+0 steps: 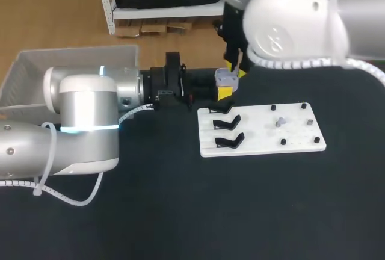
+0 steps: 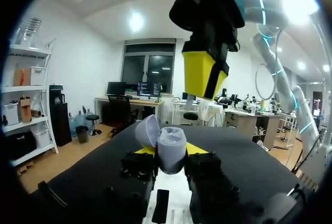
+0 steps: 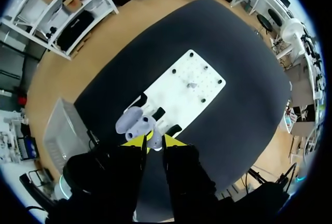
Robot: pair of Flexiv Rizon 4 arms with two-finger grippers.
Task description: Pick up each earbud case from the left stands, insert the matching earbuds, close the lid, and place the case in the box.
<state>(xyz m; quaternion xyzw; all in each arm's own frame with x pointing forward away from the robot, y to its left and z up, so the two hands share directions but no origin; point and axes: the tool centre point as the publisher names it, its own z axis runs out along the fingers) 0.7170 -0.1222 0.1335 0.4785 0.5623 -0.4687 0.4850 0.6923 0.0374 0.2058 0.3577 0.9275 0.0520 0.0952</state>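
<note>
A lavender earbud case (image 1: pixel 225 77) with its lid open is clamped between the yellow tips of my left gripper (image 1: pixel 224 89), just off the far left corner of the white board (image 1: pixel 289 142). In the left wrist view the case (image 2: pixel 170 149) sits upright between the fingers of that gripper (image 2: pixel 171 154). My right gripper (image 2: pixel 205 76) hangs straight above it, pointing down. From the right wrist, the open case (image 3: pixel 135 123) lies just under my right gripper (image 3: pixel 153 142), whose tips pinch a small pale earbud. Another earbud (image 1: pixel 280 121) stands on the board.
Three black stands (image 1: pixel 227 123) sit empty on the board's left side, and black pegs (image 1: pixel 283 142) dot its right side. The pale plastic box (image 1: pixel 72 61) stands at the table's far left, behind my left arm.
</note>
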